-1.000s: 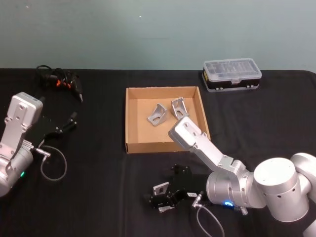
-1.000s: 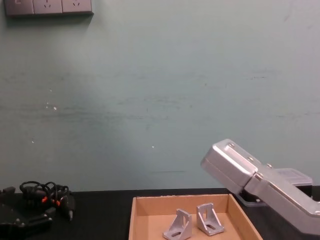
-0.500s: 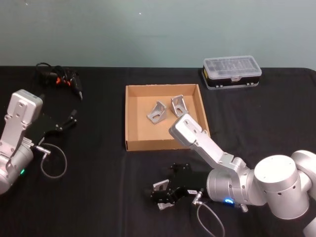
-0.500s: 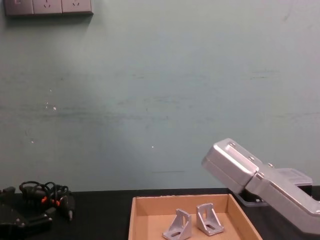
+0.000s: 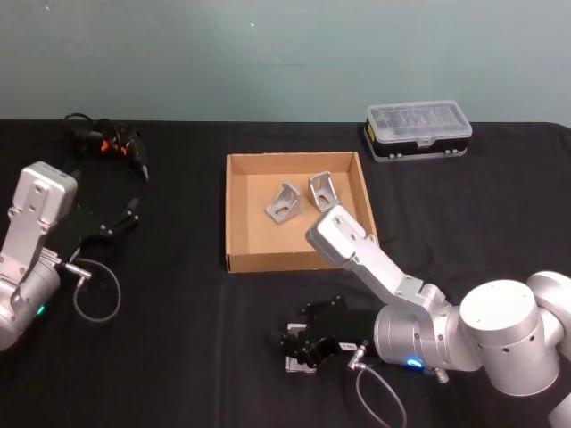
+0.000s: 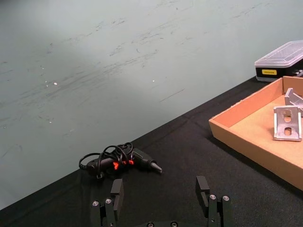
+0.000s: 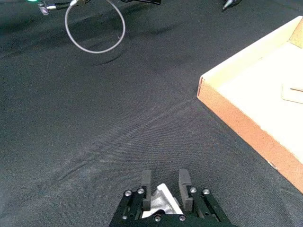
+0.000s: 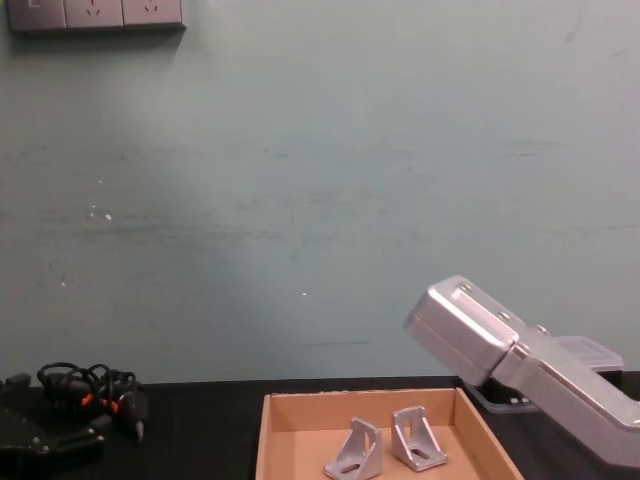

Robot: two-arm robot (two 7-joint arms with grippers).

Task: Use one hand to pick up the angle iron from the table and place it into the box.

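Near the front edge of the black table [image 5: 178, 312], my right gripper [image 5: 301, 344] is low over an angle iron [image 5: 298, 365]. The right wrist view has that silver angle iron [image 7: 164, 200] between the two black fingers [image 7: 146, 181], which stand close against it. The tan cardboard box [image 5: 229, 214] lies just beyond, and two more angle irons [image 5: 283, 204] [image 5: 322, 190] rest inside it. My left gripper [image 5: 125, 218] is parked at the table's left, its fingers [image 6: 116, 189] wide open with nothing between them.
A clear-lidded plastic case [image 5: 418, 131] stands at the back right. A black tool with a tangled cable [image 5: 107, 143] lies at the back left. A grey cable loop [image 5: 94, 299] rests beside my left arm.
My right gripper has drawn its fingers in around the angle iron; they were wide open before. The left arm has stayed still.
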